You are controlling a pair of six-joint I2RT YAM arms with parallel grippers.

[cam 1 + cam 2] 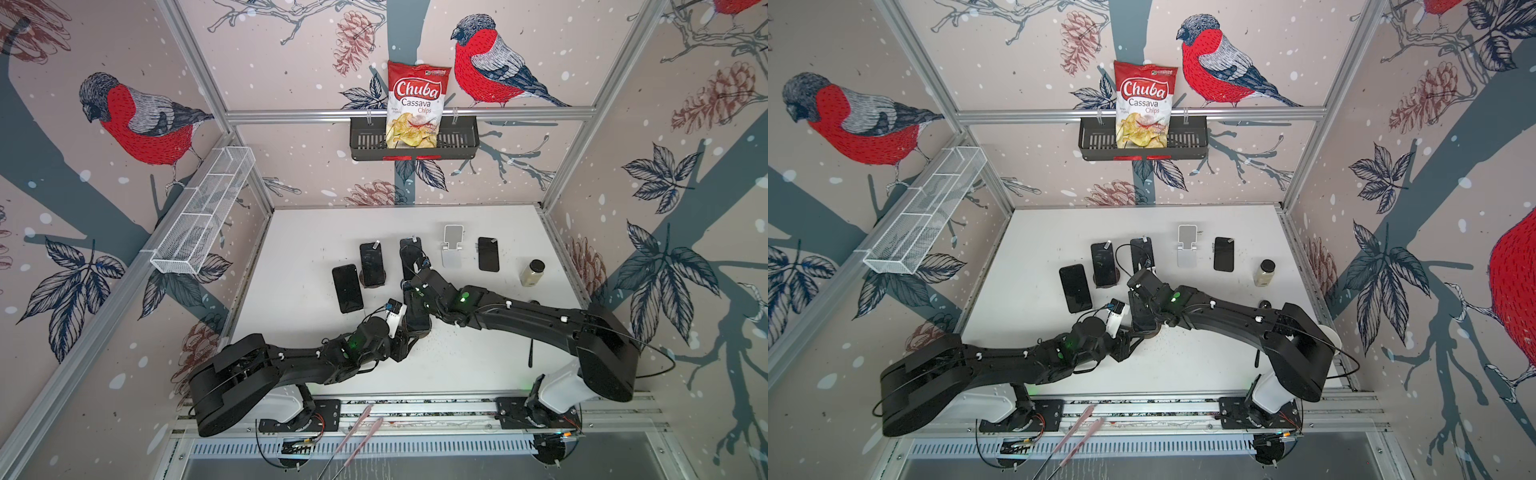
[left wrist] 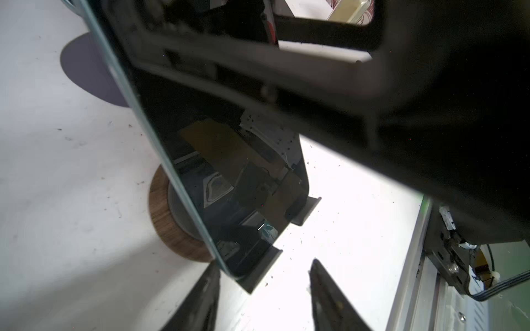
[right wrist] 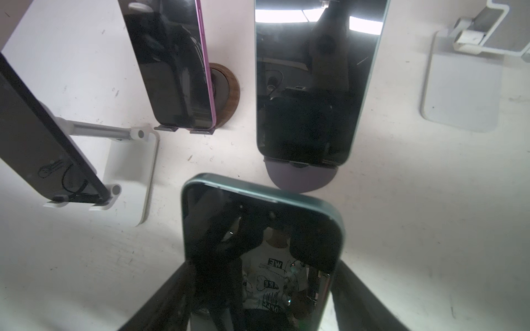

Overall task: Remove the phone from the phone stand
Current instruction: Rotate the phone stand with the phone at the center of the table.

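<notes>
The strip of tabletop (image 1: 478,365) along the front edge is bare white, crossed only by my left arm (image 1: 291,361) and right arm (image 1: 540,320). My left tool (image 2: 265,265) sits low at the foot of the phone stand (image 2: 162,213), released: its fingers stand apart with bright tabletop between them, and one lip of the stand shows in that gap.

The phone (image 1: 417,316) rests on that stand about the middle of the tabletop, well away from all four edges. Its long axis runs front to back. The lower end sits in the stand's two lips toward the front edge, the upper end leans away toward the back edge, and the dark screen faces up. My right tool (image 3: 262,266) straddles the upper end, with a finger close along each long side; I cannot tell whether they are pressing.

Room is tight to the left, where a second phone (image 1: 347,289) leans on a white stand (image 3: 129,177) near by. It is also tight just behind, where a third phone (image 1: 411,255) stands on a purple-based stand (image 3: 301,177). Toward the front right corner a dark long-handled utensil lies on the tabletop.

Farther back I see a pink-edged phone (image 3: 175,66), a folding white stand (image 1: 452,245), a last phone (image 1: 488,254) and a jar (image 1: 532,272), the jar nearest the right edge.
</notes>
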